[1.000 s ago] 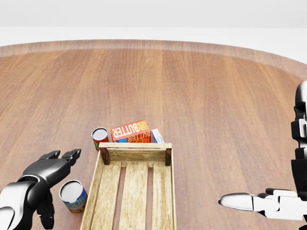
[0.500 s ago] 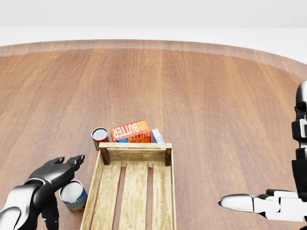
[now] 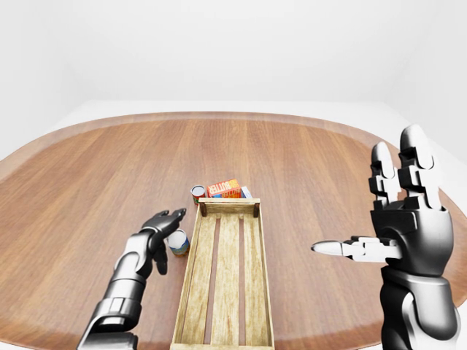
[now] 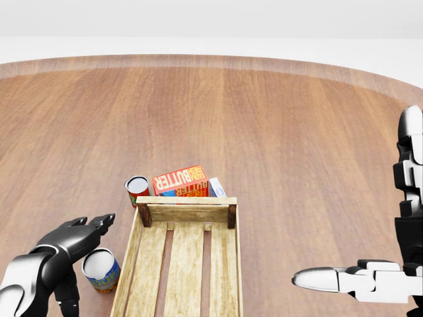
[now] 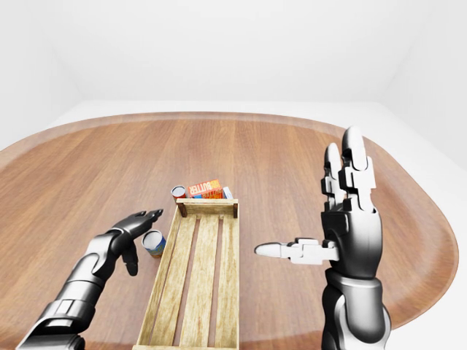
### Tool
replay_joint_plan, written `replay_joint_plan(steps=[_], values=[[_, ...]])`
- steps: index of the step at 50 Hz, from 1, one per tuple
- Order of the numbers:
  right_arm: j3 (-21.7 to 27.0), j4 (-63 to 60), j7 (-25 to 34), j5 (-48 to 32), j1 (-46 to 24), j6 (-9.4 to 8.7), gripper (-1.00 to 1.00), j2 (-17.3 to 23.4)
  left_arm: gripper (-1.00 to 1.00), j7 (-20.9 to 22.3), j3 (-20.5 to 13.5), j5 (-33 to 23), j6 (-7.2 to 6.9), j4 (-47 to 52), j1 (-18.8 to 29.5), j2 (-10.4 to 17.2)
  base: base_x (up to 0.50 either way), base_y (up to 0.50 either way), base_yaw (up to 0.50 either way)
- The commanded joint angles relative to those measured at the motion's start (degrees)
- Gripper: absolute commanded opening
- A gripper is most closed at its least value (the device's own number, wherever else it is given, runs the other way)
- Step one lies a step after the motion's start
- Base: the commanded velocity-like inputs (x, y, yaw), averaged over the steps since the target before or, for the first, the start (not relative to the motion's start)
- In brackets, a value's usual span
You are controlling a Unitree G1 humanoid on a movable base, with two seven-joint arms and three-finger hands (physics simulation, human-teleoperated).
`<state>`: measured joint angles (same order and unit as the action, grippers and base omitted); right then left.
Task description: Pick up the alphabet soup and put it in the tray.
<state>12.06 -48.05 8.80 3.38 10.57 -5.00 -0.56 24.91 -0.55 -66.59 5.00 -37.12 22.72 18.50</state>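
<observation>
The alphabet soup (image 4: 101,269), a blue and yellow can with a white lid, stands upright on the wooden table just left of the wooden slatted tray (image 4: 187,212), which holds nothing. My left hand (image 4: 79,249) is open right beside the can's left side, fingers reaching over its upper edge and thumb down at its left; I cannot tell if it touches. My right hand (image 5: 321,211) is open and empty, held upright above the table to the right of the tray.
A red can (image 4: 137,189), an orange butter box (image 4: 180,181) and a small white carton (image 4: 216,187) crowd the tray's upper end in the head view. The round table's edge (image 3: 233,114) curves across the top.
My left hand has sunk lower and closer around the soup can. My right hand has drifted slightly left. The can and tray have not moved.
</observation>
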Motion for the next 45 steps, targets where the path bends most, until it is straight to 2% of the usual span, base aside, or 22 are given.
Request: replay_joint_plan(steps=[1,5,10,18,24,45], values=[[-0.33,-0.08,0.20,-0.74,-0.14,0.00,1.00,0.03,1.00,0.42,-0.15,0.18,0.00,0.40,-0.10,0.10,0.00,0.00,0.00],[-0.32,-0.09,0.24,-0.77,-0.15,0.00,1.00,-0.01,1.00,0.42,-0.15,0.18,0.00,0.40,-0.10,0.10,0.00,0.00,0.00],[0.34,-0.52,0.45,-0.06,-0.04,0.00,1.00,-0.24,1.00,-4.22,1.07,0.37,0.00,-11.85,5.28,0.00,0.00,0.00,0.00],[0.56,-0.48,0.39,0.59,0.00,0.00,1.00,-0.34,1.00,-7.06,2.27,1.41,0.00,-18.72,8.93,0.00,0.00,0.00,0.00],[0.65,-1.27,0.54,1.03,0.34,0.00,1.00,-0.40,1.00,-9.77,3.43,1.90,0.00,-24.36,10.71,-0.04,0.00,0.00,0.00],[-1.06,-1.60,1.76,0.16,0.86,0.00,1.00,-0.27,1.00,-13.71,5.33,3.48,0.00,-34.53,14.55,-1.08,0.00,0.00,0.00]])
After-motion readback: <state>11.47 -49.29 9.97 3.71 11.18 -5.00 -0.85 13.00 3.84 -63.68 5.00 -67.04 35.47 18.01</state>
